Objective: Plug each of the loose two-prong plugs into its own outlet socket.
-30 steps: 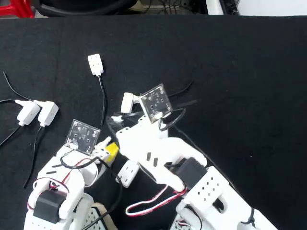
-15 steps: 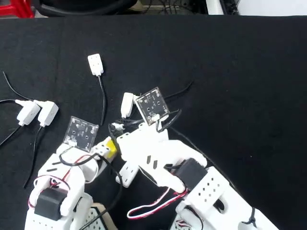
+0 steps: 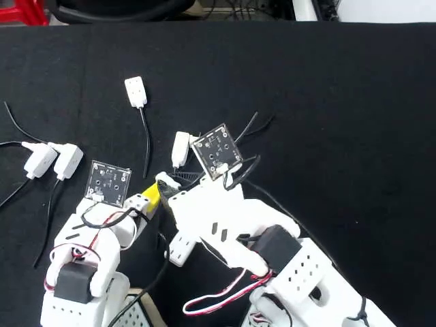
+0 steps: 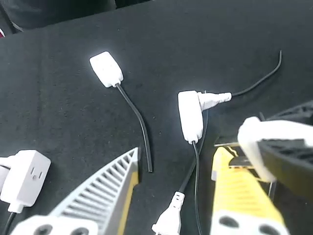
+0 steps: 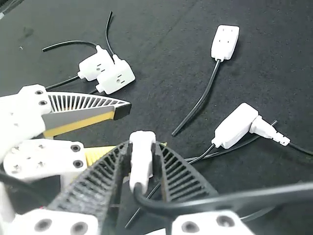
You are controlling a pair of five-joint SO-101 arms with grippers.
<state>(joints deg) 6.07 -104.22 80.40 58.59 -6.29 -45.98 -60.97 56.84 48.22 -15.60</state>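
Note:
My right gripper [image 5: 142, 146] is shut on a small white two-prong plug [image 5: 140, 164]; from above it sits at the table's middle [image 3: 169, 184]. Beside it my left gripper [image 4: 177, 152] stands open, its grey and yellow fingers [image 5: 83, 113] spread. Another small white plug [image 4: 168, 224] lies low between those fingers. A single white socket [image 3: 135, 91] lies farther back. A white socket [image 3: 180, 148] with a plug in its end lies just beyond both grippers. Two white sockets [image 3: 53, 159] lie together at the far left.
Thin black cords [image 3: 145, 139] run from the sockets across the black table [image 3: 327, 102]. The right half of the table is bare. A red object [image 3: 24, 11] and a chair base stand beyond the far edge.
My left arm has moved back and to the left, away from the right gripper. The right arm has edged slightly toward the front, still holding its plug.

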